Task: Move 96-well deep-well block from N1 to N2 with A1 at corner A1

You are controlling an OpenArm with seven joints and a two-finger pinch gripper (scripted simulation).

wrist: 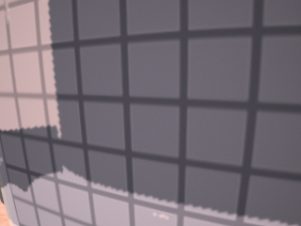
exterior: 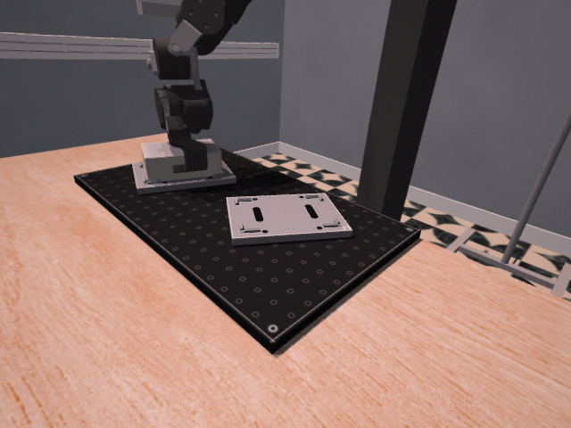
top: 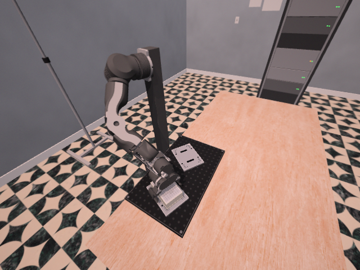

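Note:
The white 96-well deep-well block (top: 172, 198) (exterior: 155, 161) sits in nest N1 (top: 170, 214) (exterior: 184, 185) on the black breadboard (top: 200, 180) (exterior: 258, 276). My gripper (top: 167, 189) (exterior: 183, 155) is lowered over the block and open, with one finger down the block's near side in the exterior view; the other finger is hidden behind the block. The wrist view is filled by the block's well grid (wrist: 188, 118), very close and partly in shadow. Nest N2 (top: 185, 156) (exterior: 283, 216) lies empty next to it, with two slots and corner locators. I cannot make out the cut-off corner.
The breadboard lies at the edge of a wooden table (top: 261, 174) (exterior: 115, 322). The arm's dark mounting column (top: 157, 101) (exterior: 401, 115) stands just behind N2. A tripod pole (top: 58, 78) and a server rack (top: 299, 49) stand off the table.

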